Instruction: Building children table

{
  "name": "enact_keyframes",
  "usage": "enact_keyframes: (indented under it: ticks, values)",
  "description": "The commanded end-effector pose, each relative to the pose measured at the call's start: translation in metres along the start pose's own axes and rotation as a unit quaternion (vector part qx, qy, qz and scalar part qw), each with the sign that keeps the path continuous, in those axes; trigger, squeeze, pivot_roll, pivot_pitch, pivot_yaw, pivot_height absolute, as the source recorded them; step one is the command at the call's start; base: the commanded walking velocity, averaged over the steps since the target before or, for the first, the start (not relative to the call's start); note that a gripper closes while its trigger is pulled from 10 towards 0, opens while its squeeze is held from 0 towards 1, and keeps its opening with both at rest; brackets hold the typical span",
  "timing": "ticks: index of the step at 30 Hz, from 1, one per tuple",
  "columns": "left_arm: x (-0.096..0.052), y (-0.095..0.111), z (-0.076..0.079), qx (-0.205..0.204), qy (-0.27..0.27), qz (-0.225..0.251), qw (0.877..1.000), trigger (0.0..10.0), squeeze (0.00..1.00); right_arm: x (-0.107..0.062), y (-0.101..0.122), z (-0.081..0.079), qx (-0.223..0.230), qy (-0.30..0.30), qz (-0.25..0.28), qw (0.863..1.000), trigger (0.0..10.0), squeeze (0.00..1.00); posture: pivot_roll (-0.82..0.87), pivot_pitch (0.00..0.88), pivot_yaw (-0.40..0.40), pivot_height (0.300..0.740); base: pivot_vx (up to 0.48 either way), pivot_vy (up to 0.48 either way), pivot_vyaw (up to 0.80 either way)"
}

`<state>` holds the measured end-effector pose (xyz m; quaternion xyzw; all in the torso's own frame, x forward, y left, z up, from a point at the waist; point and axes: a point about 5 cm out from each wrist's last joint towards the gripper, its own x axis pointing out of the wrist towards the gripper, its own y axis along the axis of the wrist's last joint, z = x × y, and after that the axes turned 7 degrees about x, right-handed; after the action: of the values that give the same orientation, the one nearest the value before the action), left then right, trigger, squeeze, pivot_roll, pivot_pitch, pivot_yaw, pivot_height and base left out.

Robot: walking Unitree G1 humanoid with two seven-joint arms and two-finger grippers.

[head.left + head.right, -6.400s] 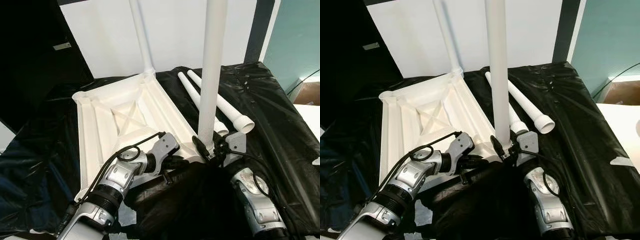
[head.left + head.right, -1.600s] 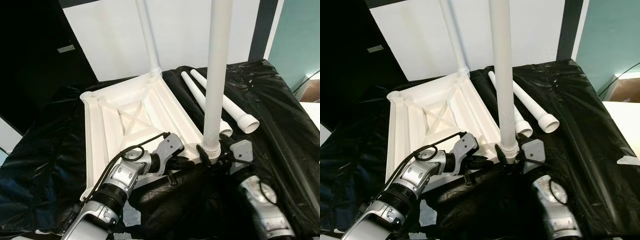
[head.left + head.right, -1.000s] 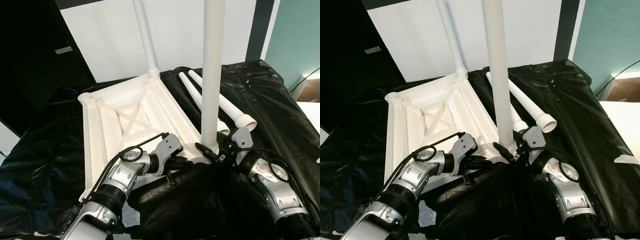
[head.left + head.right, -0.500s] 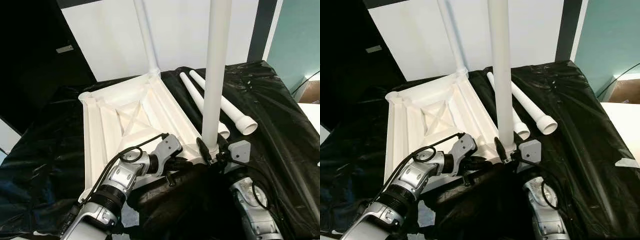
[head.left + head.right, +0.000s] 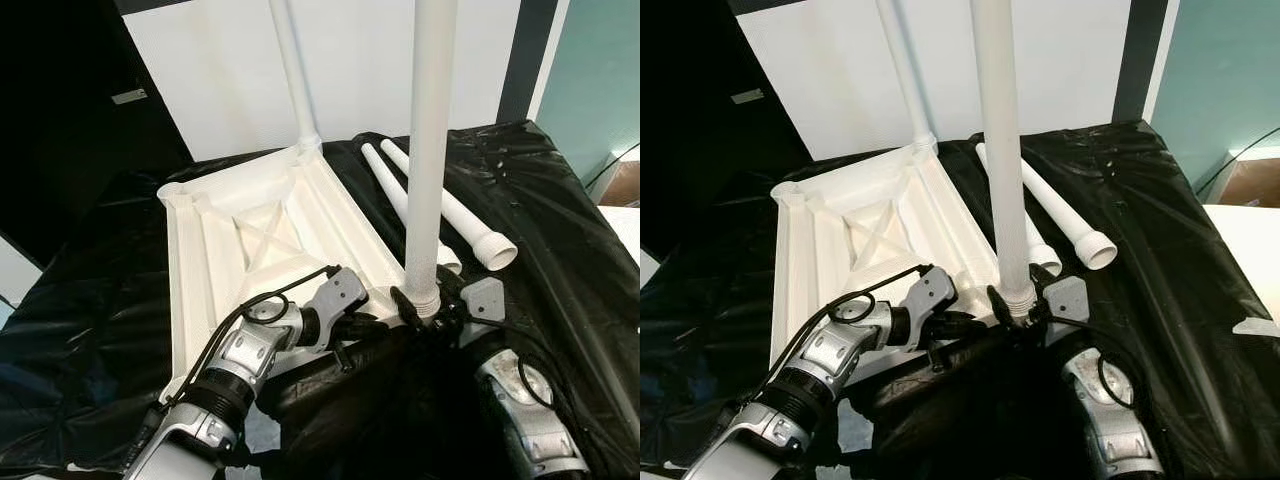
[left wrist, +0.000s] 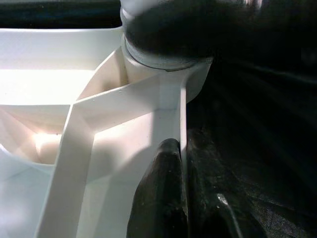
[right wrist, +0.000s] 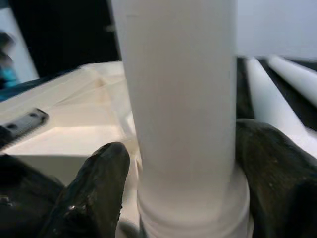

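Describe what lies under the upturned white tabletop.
Crumpled black plastic sheeting spreads beneath the tabletop and past its edges. Whatever supports the sheeting is covered, so it cannot be identified.

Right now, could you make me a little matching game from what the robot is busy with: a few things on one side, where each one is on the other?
Things:
1. right gripper
2. left gripper
3. two spare legs
4. far leg

Places:
A. lying flat on the black sheet
B. pinching the tabletop rim
C. upright at the far corner
D. clasping the near leg base

Pairs: 1-D, 2-B, 3-A, 4-C
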<state>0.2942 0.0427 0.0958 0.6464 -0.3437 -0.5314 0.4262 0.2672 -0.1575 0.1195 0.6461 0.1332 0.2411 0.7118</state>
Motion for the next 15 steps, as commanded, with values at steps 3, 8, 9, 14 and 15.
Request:
enact_keyframes:
  ticks: [3, 8, 9, 14, 15]
  values:
    - [0.003, -0.035, 0.013, -0.057, -0.007, -0.051, 0.997, 10.0, 0.00, 0.010, 0.007, 0.006, -0.012, 0.056, 0.001, 0.998, 10.0, 0.00, -0.12, 0.000, 0.120, 0.740, 0.000, 0.000, 0.00]
    - [0.003, -0.034, 0.013, -0.056, -0.007, -0.050, 0.997, 10.0, 0.00, 0.016, 0.008, 0.019, -0.037, 0.169, -0.058, 0.983, 9.3, 0.00, -0.11, 0.000, 0.126, 0.740, 0.000, 0.000, 0.00]
    - [0.003, -0.034, 0.013, -0.056, -0.007, -0.050, 0.997, 10.0, 0.00, 0.016, 0.008, 0.019, -0.037, 0.169, -0.058, 0.983, 9.3, 0.00, -0.11, 0.000, 0.126, 0.740, 0.000, 0.000, 0.00]
    - [0.000, -0.033, 0.011, -0.056, -0.003, -0.050, 0.997, 10.0, 0.00, 0.008, -0.003, 0.019, -0.005, 0.220, -0.115, 0.969, 0.0, 0.00, -0.11, 0.000, 0.132, 0.740, 0.000, 0.000, 0.00]
    - [0.000, -0.033, 0.011, -0.056, -0.003, -0.050, 0.997, 10.0, 0.00, 0.008, -0.003, 0.019, -0.005, 0.220, -0.115, 0.969, 0.0, 0.00, -0.11, 0.000, 0.132, 0.740, 0.000, 0.000, 0.00]
